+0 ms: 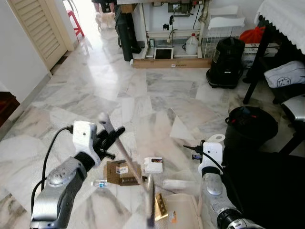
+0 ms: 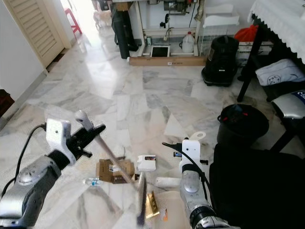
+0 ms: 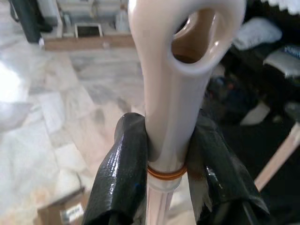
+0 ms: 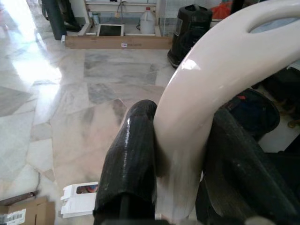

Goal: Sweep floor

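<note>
Two black fingers [image 3: 123, 178] of the left gripper [image 3: 168, 168] are clamped against a glossy cream broom handle [image 3: 171, 93], pinching it just below the looped hanging hole at its top end, above a thin orange ring. From the head views, the left gripper [image 1: 108, 137] holds this handle up at the robot's left, and the shaft [image 1: 127, 157] slants down and toward the middle of the floor, its long axis running from the upper left to the blurred broom head [image 1: 150, 205] low in front of the robot.

The right gripper [image 4: 180, 164] likewise has its fingers closed on a smooth, curved cream plastic handle [image 4: 211, 79] with a slot near its tip; this belongs to the dustpan [image 1: 183, 210], whose pale tray lies on the floor just beside the broom head.

Around the broom head lie a flattened brown cardboard box [image 1: 121, 172], a small white carton [image 1: 153, 165], a clear plastic bottle [image 1: 100, 183] and a gold-coloured packet [image 1: 161, 206]. The floor [image 1: 143, 95] is polished grey-veined marble. A round black bin [image 1: 250, 126] stands to the right.
</note>
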Tool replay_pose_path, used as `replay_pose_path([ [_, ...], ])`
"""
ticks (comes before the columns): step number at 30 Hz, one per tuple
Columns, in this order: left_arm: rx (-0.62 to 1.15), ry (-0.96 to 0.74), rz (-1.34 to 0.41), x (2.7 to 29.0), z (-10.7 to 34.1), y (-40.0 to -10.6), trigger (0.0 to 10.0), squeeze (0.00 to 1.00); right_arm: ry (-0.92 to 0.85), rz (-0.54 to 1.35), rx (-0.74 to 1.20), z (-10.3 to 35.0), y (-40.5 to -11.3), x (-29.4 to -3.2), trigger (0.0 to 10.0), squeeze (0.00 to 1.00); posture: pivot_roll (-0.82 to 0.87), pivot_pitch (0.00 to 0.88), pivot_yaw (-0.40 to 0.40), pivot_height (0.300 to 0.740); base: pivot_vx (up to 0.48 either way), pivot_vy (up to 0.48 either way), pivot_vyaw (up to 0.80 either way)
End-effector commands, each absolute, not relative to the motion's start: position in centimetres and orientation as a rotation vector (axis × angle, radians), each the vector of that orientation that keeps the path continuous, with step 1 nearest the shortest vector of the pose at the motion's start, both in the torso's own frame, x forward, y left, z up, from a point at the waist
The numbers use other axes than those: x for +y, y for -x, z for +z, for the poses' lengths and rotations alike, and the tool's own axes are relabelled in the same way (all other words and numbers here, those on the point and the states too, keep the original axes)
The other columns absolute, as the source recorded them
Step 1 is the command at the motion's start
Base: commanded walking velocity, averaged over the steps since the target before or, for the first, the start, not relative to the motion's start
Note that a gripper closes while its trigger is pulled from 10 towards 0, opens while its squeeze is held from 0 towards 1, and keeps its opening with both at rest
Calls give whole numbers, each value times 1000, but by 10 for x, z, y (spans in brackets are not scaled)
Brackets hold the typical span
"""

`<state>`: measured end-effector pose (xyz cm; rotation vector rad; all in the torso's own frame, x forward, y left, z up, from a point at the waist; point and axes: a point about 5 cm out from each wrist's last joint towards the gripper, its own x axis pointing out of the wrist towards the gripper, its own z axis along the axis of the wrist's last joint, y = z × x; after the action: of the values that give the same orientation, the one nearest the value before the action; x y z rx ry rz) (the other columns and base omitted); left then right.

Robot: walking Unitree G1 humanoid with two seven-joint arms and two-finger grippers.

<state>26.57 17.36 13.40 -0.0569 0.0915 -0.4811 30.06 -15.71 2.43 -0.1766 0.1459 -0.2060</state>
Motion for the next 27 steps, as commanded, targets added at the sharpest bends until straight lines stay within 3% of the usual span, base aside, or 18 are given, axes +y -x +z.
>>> replay_pose_path([
  [1,69,0,-515,173,144,-264,10000,0,191,-217,283,1,-285,-161,10000,0,177,35,92,740,0,0,0],
  [9,91,-71,-474,174,127,-265,10000,0,191,-220,281,2,-284,-161,10000,0,171,34,93,740,0,0,0],
  [17,69,-74,-269,188,102,-277,10000,0,192,-224,284,0,-283,-161,10000,0,155,36,93,740,0,0,0],
  [27,86,6,-262,180,84,-285,10000,0,195,-227,282,0,-283,-164,10000,0,139,50,90,740,0,0,0],
])
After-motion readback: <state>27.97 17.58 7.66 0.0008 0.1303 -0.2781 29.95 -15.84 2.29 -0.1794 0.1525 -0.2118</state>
